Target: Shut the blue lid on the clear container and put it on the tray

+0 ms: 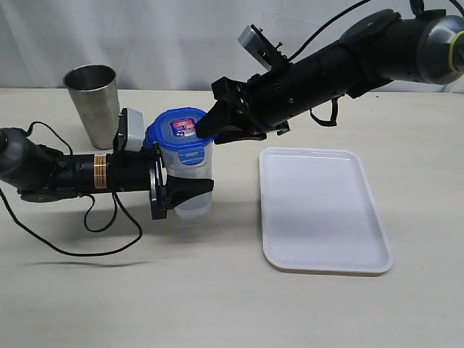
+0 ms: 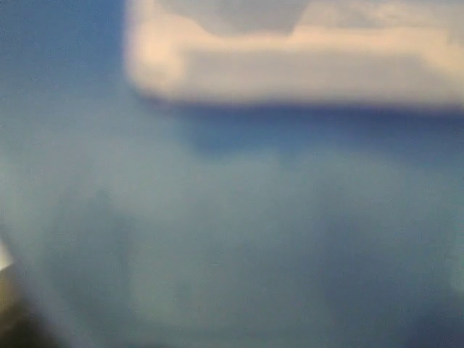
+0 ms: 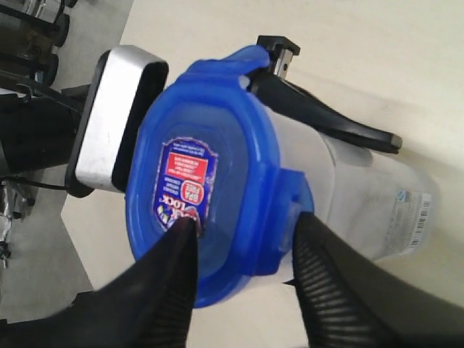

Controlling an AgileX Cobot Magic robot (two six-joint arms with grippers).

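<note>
The clear container (image 1: 199, 165) stands upright on the bench (image 1: 217, 312), just left of the tray (image 1: 326, 217) and not on it, with the blue lid (image 1: 177, 132) sitting on top, label facing up. The left gripper (image 1: 197, 187) comes in low along the bench and has its jaws clamped around the container's body, one finger across the front and the other down the far side. Its own wrist cam is basically a blue blur, so no help there. The right gripper (image 3: 246, 221) reaches in from above the tray side, jaws partway apart and straddling the lid's edge: one fingertip (image 3: 181, 246) is on the top face right by the label, the other against a side flap. Whether it's actually squeezing is hard to say from these views. A steel cup (image 1: 93, 101) stands behind the left arm, apart from the container.
</note>
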